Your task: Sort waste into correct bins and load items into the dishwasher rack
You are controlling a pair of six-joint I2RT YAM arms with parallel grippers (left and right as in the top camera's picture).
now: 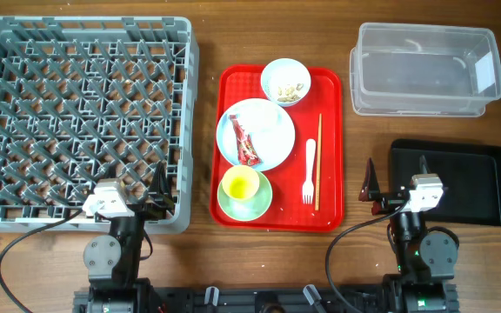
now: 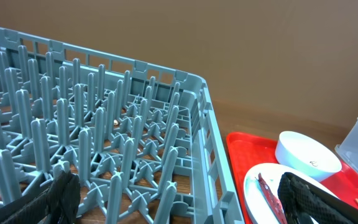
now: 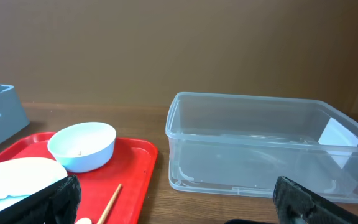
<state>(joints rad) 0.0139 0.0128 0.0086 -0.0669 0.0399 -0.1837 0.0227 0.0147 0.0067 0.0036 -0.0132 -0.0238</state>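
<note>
Both my pincers hang high at the near edge of the table, jaws wide apart and holding nothing: my left pincer (image 2: 176, 180) by the near right corner of the grey rack (image 1: 85, 29), my right pincer (image 3: 176, 186) just beside the black tray (image 1: 459, 183), which has nothing on it. Between them lies the red tray (image 1: 330, 130). Nearest on it the yellow cup (image 1: 240, 184) stands in the mint bowl (image 1: 257, 207), with the white fork (image 1: 310, 169) and the chopsticks (image 1: 318, 161) alongside to the right. Beyond these sits the blue plate (image 1: 272, 149) carrying the red wrapper (image 1: 246, 143) and the white tissue (image 1: 266, 117), and farther on the white bowl (image 1: 285, 81) with food scraps (image 1: 287, 89) in it. Farthest, on the right, the clear tub (image 1: 424, 69) holds nothing. The rack has no dishes either, so I judge the sorting has not begun and the waste comes first. The next move calls for reaching over the plate and taking the wrapper in a narrow pinch, without dragging the tissue; which bin it belongs in I cannot tell
</note>
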